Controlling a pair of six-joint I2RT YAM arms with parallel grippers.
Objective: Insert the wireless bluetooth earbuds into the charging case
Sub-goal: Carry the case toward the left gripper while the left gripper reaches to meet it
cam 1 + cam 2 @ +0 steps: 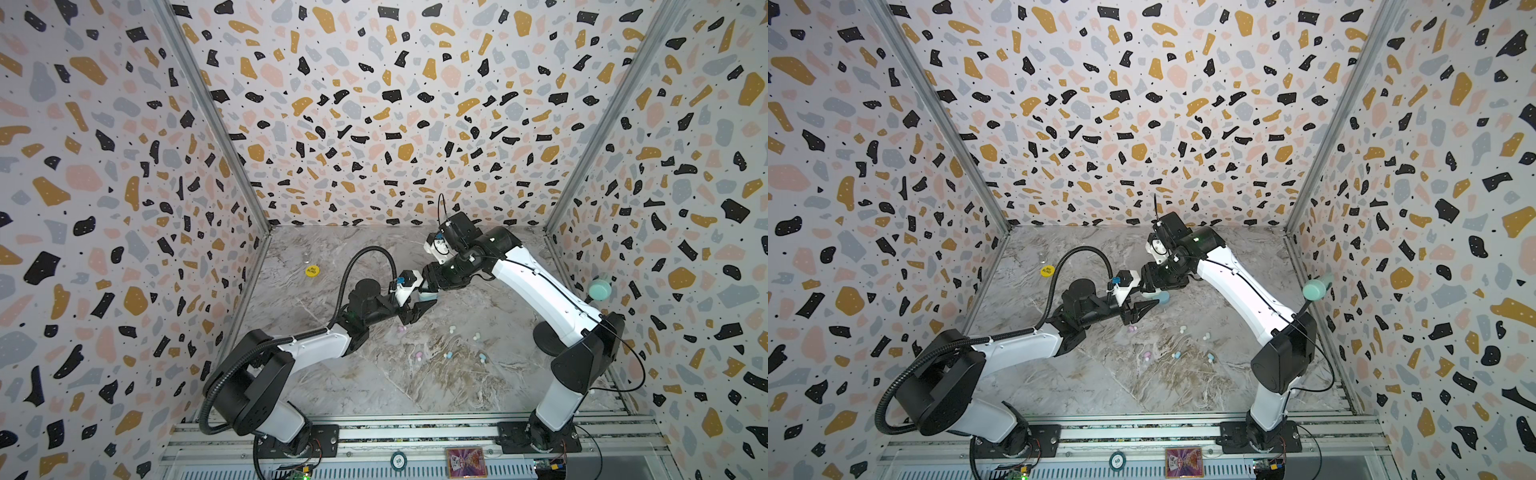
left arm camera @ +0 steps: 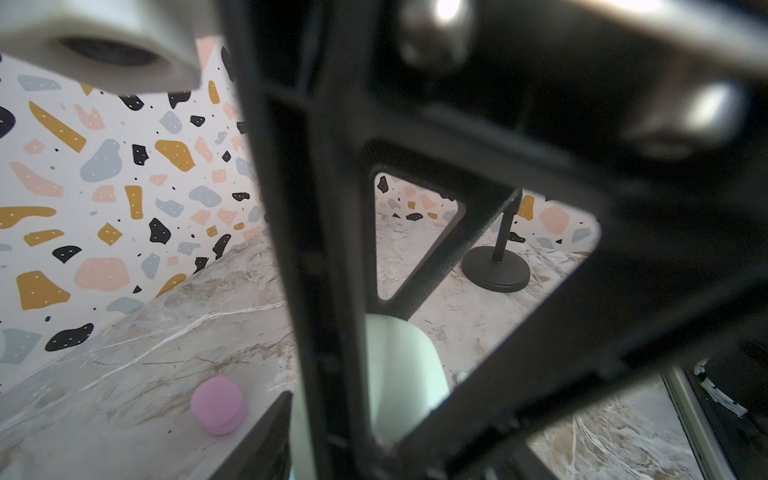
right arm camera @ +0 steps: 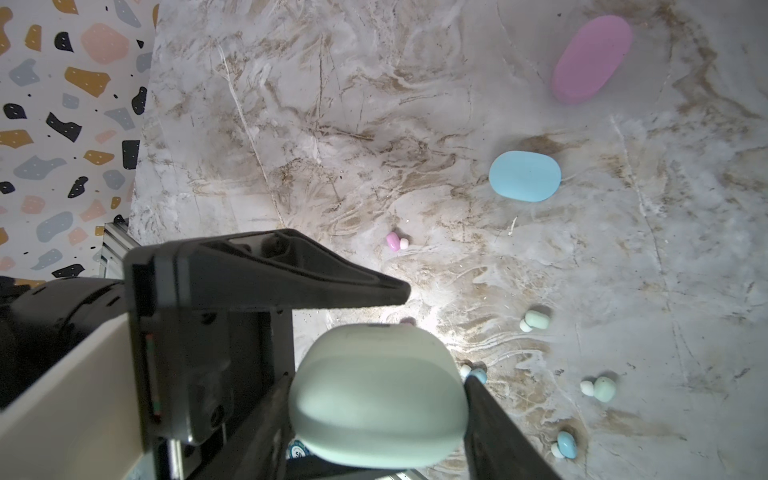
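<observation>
My right gripper [image 3: 378, 380], jaws half-shut, clamps pale mint oval plastic charging case [image 3: 374, 419]; my left gripper [image 1: 422, 311] at it, jaws part-open, contact unclear; tiny pastel white-tipped earbuds [image 3: 536, 321] loose on grey marble tabletop [image 3: 332, 124]; lid-opening step, I reckon; next needs lid pinch.

White-shelled arms [image 1: 316, 345] with black joints, ribbed black cable [image 1: 368, 249] looping off one.

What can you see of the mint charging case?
The mint charging case is a smooth, matte-looking oval pod, closed, with a seam line around it. It is held apparently clear of the marble table, pinched on two sides by the right claw. One finger of the left claw reaches beside it with a visible gap, not touching.
</observation>
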